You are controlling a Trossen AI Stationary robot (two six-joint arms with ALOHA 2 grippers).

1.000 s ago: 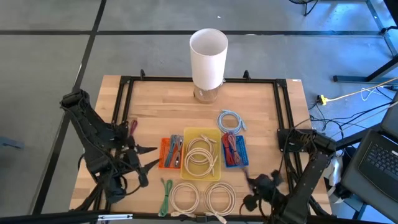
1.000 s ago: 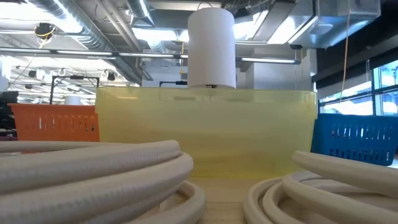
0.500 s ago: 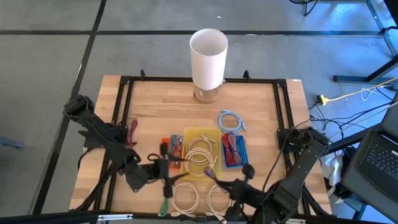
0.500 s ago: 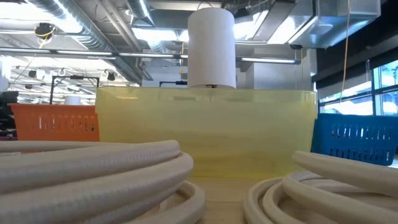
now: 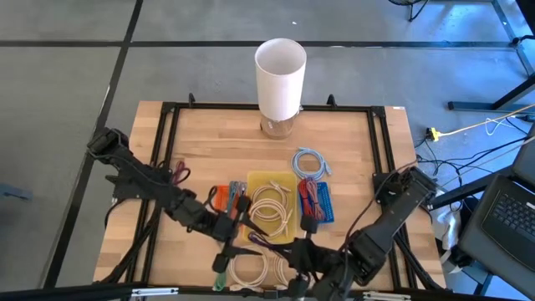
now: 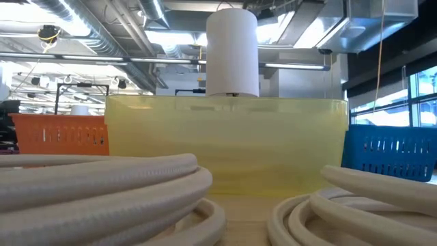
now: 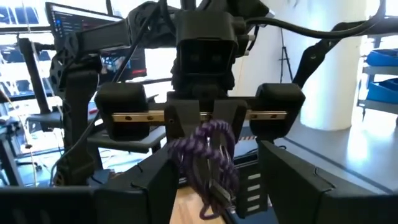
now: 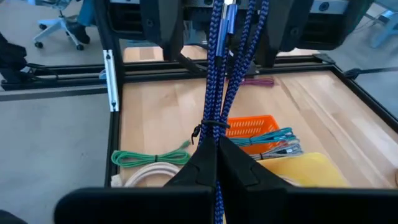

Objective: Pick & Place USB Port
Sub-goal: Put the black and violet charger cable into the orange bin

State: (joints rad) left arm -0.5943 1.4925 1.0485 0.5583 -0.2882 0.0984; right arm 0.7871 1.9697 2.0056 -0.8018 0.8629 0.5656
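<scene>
A blue-purple braided cable (image 8: 225,68) is bundled into several strands, with a metal plug at its far end. My right gripper (image 8: 216,146) is shut on it above the table's near middle (image 5: 280,251). My left gripper (image 5: 247,234) faces it, open. Its two fingers (image 8: 163,31) stand on either side of the cable's plug end. I cannot tell whether they touch it. The left wrist view shows the looped bundle (image 7: 208,155) in front of my right gripper (image 7: 205,115). My right gripper pinches the bundled strands (image 8: 214,127) between its two fingers, beside a dark tie around the bundle. The fingers lie about level, coming from the table's right side. The cable is lifted clear of the table and reaches forward from the fingers toward my left gripper.
An orange tray (image 5: 222,206), a yellow tray (image 5: 288,180) and a blue tray (image 5: 326,205) hold cables at mid-table. White coils (image 5: 251,267) and a green cable (image 5: 221,255) lie near the front edge. A white cylinder (image 5: 280,75) stands at the far edge, a light blue coil (image 5: 311,161) near it.
My left gripper has gone toward the table's right edge and my right gripper toward the left edge. They now face each other over the near middle of the table, with the cable between them.
</scene>
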